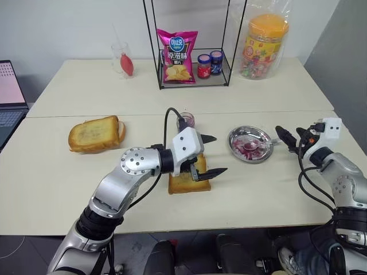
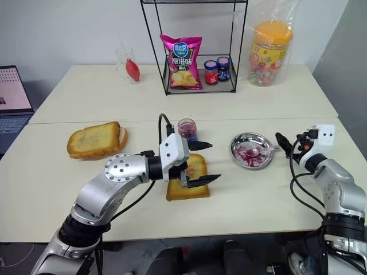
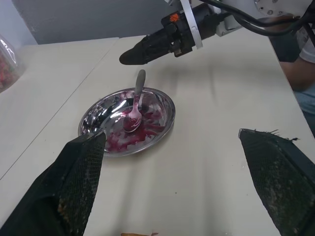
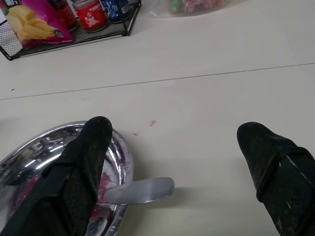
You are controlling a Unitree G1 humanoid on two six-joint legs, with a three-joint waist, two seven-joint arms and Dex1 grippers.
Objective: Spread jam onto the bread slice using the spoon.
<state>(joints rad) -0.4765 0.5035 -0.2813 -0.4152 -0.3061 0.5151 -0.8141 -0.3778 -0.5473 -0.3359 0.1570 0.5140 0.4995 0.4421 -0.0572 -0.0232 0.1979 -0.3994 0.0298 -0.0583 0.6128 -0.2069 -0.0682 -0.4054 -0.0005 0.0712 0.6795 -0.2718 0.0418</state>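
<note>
Here, two pale cream tables [image 1: 86,189] stand pushed together before a white wall, a laptop [image 1: 8,97] at the left edge. On the wire rack [image 1: 192,80] sit a pink chip bag [image 1: 176,56] with large print reading 原滋味 and two small jars.

The bread slice [image 2: 192,182] lies under the left gripper [image 2: 198,163] — fingers wide apart, holding nothing. The right gripper [image 4: 182,167] gapes empty over the spoon [image 3: 136,101] resting in the jam-smeared steel dish [image 3: 165,120]. The jam jar [image 2: 187,128] stands behind the slice.
</note>
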